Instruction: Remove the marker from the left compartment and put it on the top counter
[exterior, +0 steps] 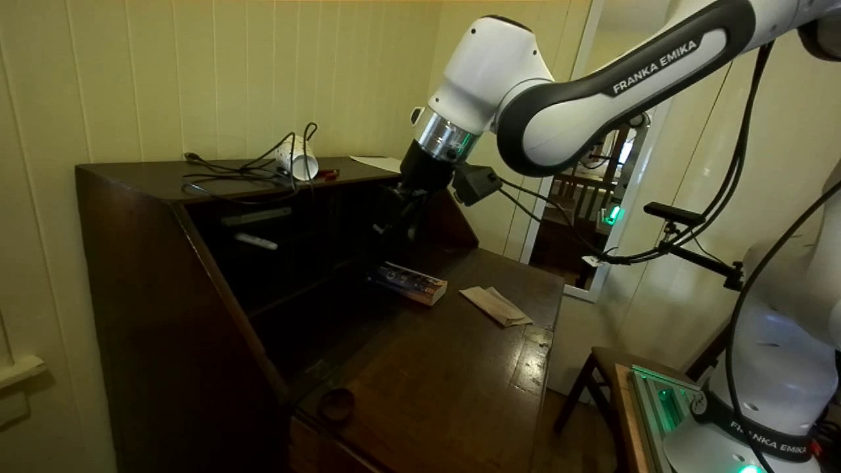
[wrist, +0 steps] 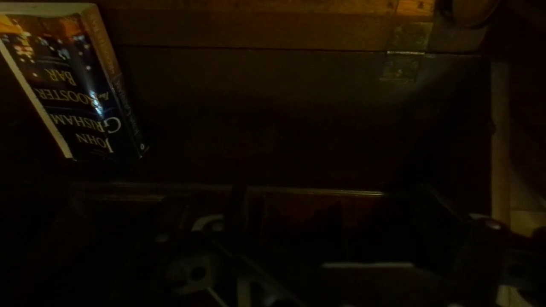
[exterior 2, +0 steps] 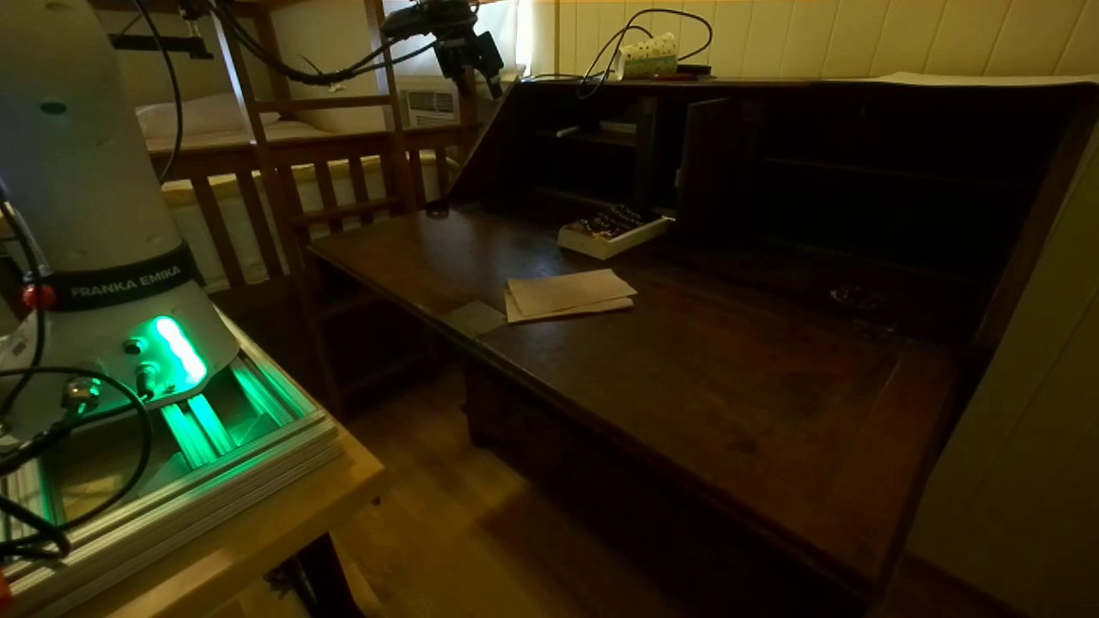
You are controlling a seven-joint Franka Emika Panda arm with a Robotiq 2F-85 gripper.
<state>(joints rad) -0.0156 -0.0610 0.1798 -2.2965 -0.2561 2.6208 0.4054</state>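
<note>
The marker (exterior: 256,241) is a small pale stick lying on the thin shelf inside the left compartment (exterior: 282,289). It also shows as a small pale bit (exterior 2: 567,131) on that shelf in an exterior view. My gripper (exterior: 394,230) is in front of the desk opening, apart from the marker, with its fingertips spread and nothing seen between them. In the wrist view the gripper (wrist: 349,247) is very dark. A pale strip (wrist: 367,265) shows there between the fingers; I cannot tell what it is. The top counter (exterior: 144,176) is above the compartment.
A cup (exterior: 299,159), tangled black cables (exterior: 243,172) and a paper sheet (exterior: 378,162) lie on the top counter. A thick book (exterior: 410,282), an envelope (exterior: 496,305) and a dark ring (exterior: 336,405) lie on the fold-down surface. A compartment door (exterior 2: 704,163) stands open.
</note>
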